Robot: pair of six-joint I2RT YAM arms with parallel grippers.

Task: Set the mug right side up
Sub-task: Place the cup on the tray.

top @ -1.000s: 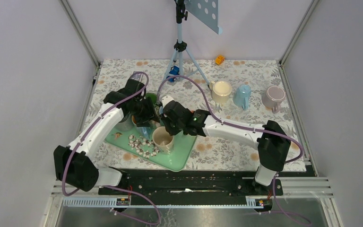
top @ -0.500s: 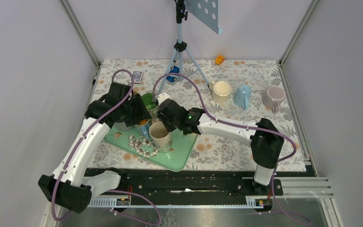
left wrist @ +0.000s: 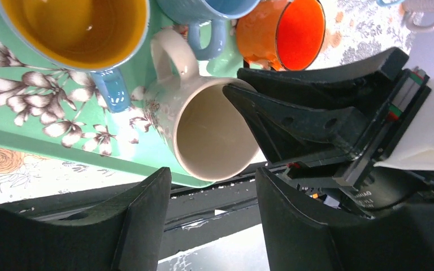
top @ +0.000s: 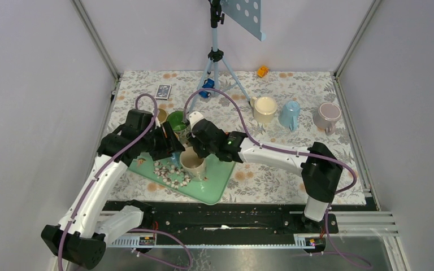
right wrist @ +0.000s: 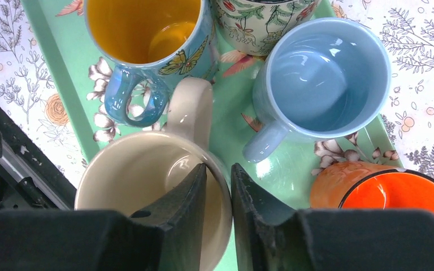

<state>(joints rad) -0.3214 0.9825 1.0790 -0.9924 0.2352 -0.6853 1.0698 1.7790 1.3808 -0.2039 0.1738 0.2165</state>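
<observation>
The cream mug (top: 192, 162) stands on the green tray (top: 217, 180) with its mouth up and its handle (right wrist: 191, 107) pointing to the far side. My right gripper (right wrist: 219, 169) is shut on the mug's rim, one finger inside the cup and one outside; from above it sits at the mug's far edge (top: 196, 148). My left gripper (left wrist: 212, 178) is open and holds nothing. It hovers just left of the mug (left wrist: 209, 132), well above the tray.
Crowded on the tray beside the mug are a blue butterfly mug with yellow inside (right wrist: 141, 28), a light blue mug (right wrist: 322, 73), an orange mug (right wrist: 390, 192) and a floral mug (right wrist: 260, 22). Three more mugs (top: 290, 113) and a tripod (top: 215, 56) stand at the back.
My left arm drew back to the left, away from the cream mug, with its fingers spreading. The right gripper stayed on the rim and the mug shifted only slightly.
</observation>
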